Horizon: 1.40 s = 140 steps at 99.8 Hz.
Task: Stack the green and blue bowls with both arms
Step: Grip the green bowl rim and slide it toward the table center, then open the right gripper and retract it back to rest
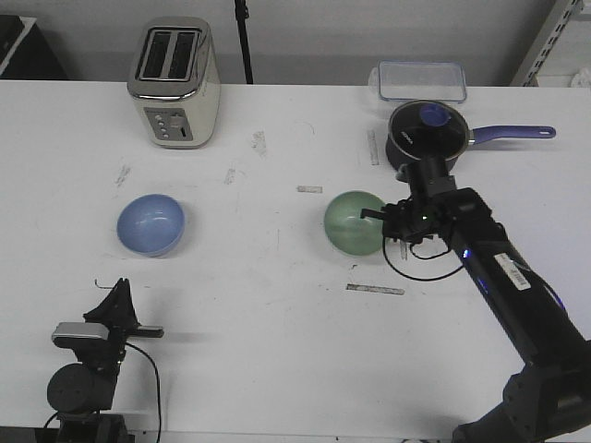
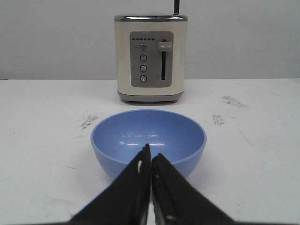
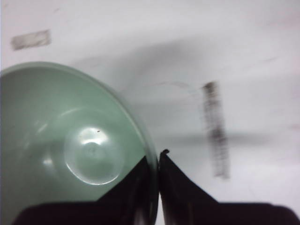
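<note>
Here the right gripper [image 1: 388,224] is pinching the rim of the green bowl [image 1: 354,222] on its right side, one finger inside the bowl and one outside, the two drawn in tight against the thin wall. The right wrist view is showing this closely: the dark fingers [image 3: 140,185] are meeting at the bowl's edge, with the pale green inside [image 3: 70,154] lying beside them. The green bowl is being held above the white table [image 1: 277,305], right of centre, just in front of the dark saucepan [image 1: 428,134].

The left gripper [image 2: 150,161] is holding nothing; its fingers are pressed together with only a hairline gap between them. It is hanging low at the near left of the table, pointing at the blue bowl [image 1: 150,224], which is resting upright in front of the toaster [image 1: 174,81], well apart from the green one.
</note>
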Each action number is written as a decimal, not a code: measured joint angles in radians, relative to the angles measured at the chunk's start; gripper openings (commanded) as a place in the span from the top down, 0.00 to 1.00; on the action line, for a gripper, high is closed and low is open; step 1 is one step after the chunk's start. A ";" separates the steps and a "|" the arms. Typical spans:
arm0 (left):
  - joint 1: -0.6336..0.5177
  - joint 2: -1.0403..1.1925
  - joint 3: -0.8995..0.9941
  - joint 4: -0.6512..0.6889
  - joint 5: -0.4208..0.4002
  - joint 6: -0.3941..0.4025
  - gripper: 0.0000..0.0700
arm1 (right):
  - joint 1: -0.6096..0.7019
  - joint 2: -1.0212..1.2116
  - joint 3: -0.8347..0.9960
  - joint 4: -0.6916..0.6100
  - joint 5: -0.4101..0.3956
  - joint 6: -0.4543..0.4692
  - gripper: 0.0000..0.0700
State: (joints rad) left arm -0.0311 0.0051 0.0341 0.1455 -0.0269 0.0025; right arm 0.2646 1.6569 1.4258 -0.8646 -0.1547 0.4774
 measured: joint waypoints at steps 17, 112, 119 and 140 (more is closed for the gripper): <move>0.000 0.000 0.000 0.000 0.000 0.000 1.00 | 0.120 0.015 0.000 0.059 0.013 0.088 0.99; 0.000 0.000 0.000 0.000 0.000 0.000 1.00 | 0.238 0.139 -0.002 0.125 0.023 0.193 0.57; 0.000 0.000 0.000 0.000 0.000 0.000 1.00 | 0.239 0.139 -0.002 0.126 0.023 0.193 0.57; 0.000 0.000 0.000 0.000 0.000 0.000 1.00 | 0.239 0.100 -0.002 0.161 0.024 0.178 0.42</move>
State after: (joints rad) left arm -0.0311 0.0051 0.0341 0.1455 -0.0269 0.0025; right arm 0.5034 1.7569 1.4235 -0.7040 -0.1307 0.6556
